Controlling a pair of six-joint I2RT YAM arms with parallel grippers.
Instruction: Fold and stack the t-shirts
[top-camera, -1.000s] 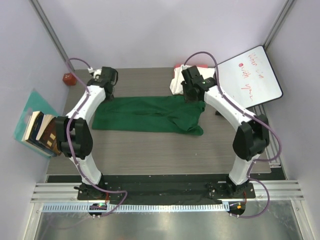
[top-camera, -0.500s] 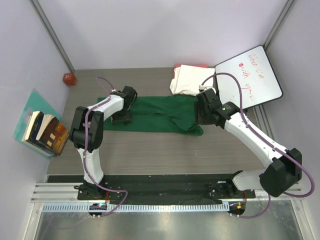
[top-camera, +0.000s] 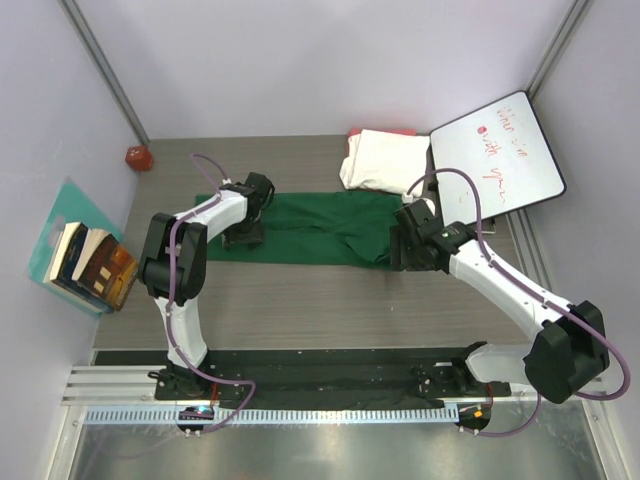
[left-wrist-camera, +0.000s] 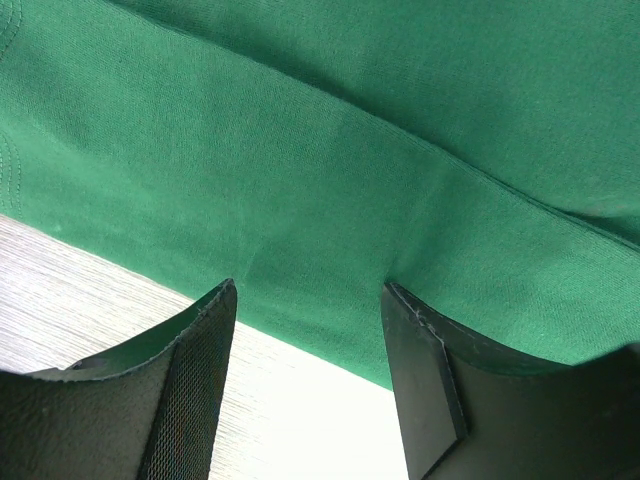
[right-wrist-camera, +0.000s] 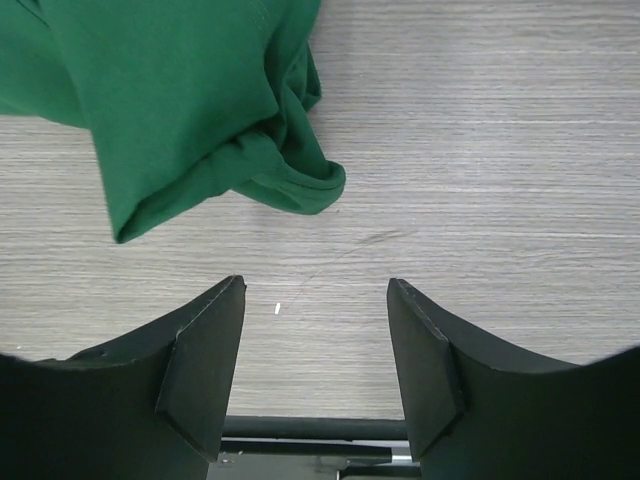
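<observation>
Writing: red handwritten lines and one red dot on the whiteboard (top-camera: 505, 160), propped at the far right corner; strokes too small to read. Covers of the books (top-camera: 90, 265): no title legible at this size

Holders: books leaning together, tilted, against a teal sheet (top-camera: 62, 215) at the left wall, beside the left edge of the tabletop (top-camera: 320, 300)

Task items:
- Dark green t-shirt (top-camera: 300, 228): spread flat as a long band across the middle of the tabletop, left to right; right end bunched into loose folds, seen clearly in the right wrist view (right-wrist-camera: 170, 110)
- Cream-white folded bundle (top-camera: 385, 162): at the far edge, just beyond the right part of the green t-shirt; contact between the two not discernible
- Red-pink cloth edge (top-camera: 395, 131): only a thin strip along the far side of the bundle; remainder hidden beneath it

Left jaws: open, gripping nothing; set low over the near edge of the green t-shirt (left-wrist-camera: 380, 150) toward its left end, with cloth and bare tabletop (left-wrist-camera: 80, 290) both visible in the gap. Tip contact with the cloth: not discernible

Right jaws: open, empty; over bare tabletop (right-wrist-camera: 480, 150), just short of the bunched end and apart from it

Hidden or unclear: right end of the t-shirt partly covered by the right arm (top-camera: 500, 280) in the top view. Small red object (top-camera: 137, 157) at the far left corner: kind not discernible
</observation>
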